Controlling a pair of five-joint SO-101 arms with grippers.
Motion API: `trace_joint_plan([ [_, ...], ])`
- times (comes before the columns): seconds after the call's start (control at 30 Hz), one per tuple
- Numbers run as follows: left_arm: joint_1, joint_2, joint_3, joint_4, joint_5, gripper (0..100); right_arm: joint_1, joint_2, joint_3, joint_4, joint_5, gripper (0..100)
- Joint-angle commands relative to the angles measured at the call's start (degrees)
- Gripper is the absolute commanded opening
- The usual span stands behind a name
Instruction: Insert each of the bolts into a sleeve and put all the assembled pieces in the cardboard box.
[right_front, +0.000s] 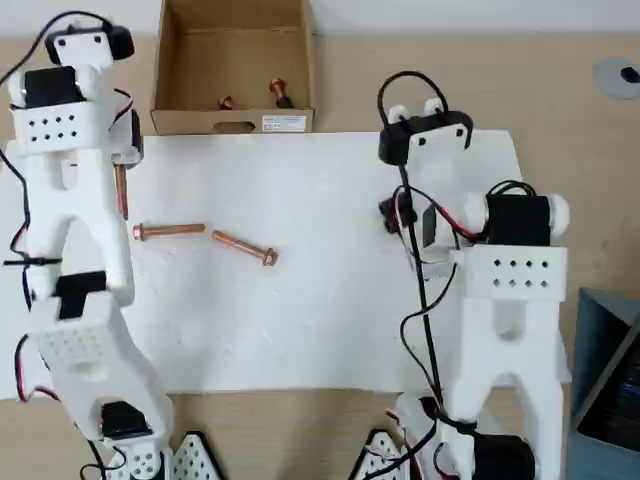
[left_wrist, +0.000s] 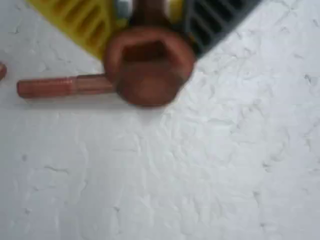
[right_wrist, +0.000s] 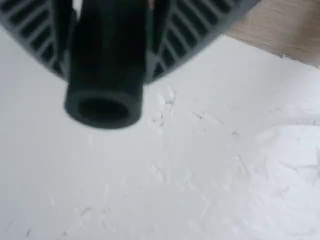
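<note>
My left gripper (right_front: 121, 188) hangs over the left part of the white mat (right_front: 320, 300), shut on a copper bolt (left_wrist: 149, 65) whose hex head faces the wrist camera. Two more copper bolts lie on the mat beside it, one (right_front: 168, 231) close by and one (right_front: 245, 248) further right; the nearer bolt (left_wrist: 60, 86) lies just in front of the held one. My right gripper (right_front: 394, 214) sits above the mat's right part, shut on a black sleeve (right_wrist: 105, 75) with its open bore toward the camera. The cardboard box (right_front: 180, 122) at the back holds two assembled pieces (right_front: 278, 92).
The box stands against the mat's far edge, between the arms. A grey bin (right_front: 605, 380) sits at the right edge of the table, and a small round disc (right_front: 618, 76) lies at the far right. Bare mat stretches between the two arms.
</note>
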Motion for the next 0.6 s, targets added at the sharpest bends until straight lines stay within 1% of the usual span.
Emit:
trace_joint_plan([
  [0.0, 2.37, -12.62, 3.87, 0.62, 0.35, 0, -0.22, -2.95, -3.47, 1.32, -0.44, 1.0],
  [0.23, 5.8, -34.07, 23.21, 0.62, 0.26, 0, -0.31, -15.43, -2.68, 1.05, -0.44, 1.0],
  [0.33, 6.42, -42.51, 32.53, 0.18, 0.26, 0, -0.22, -19.21, 1.01, 0.97, -0.44, 1.0],
  [0.47, 6.68, -53.58, 45.45, -4.22, 0.26, 0, -0.22, -23.96, 7.87, -0.35, -0.44, 1.0],
  [0.57, 6.59, -62.99, 56.18, -11.25, 0.44, 0, -0.22, -28.44, 13.05, -3.6, -2.11, 1.0],
])
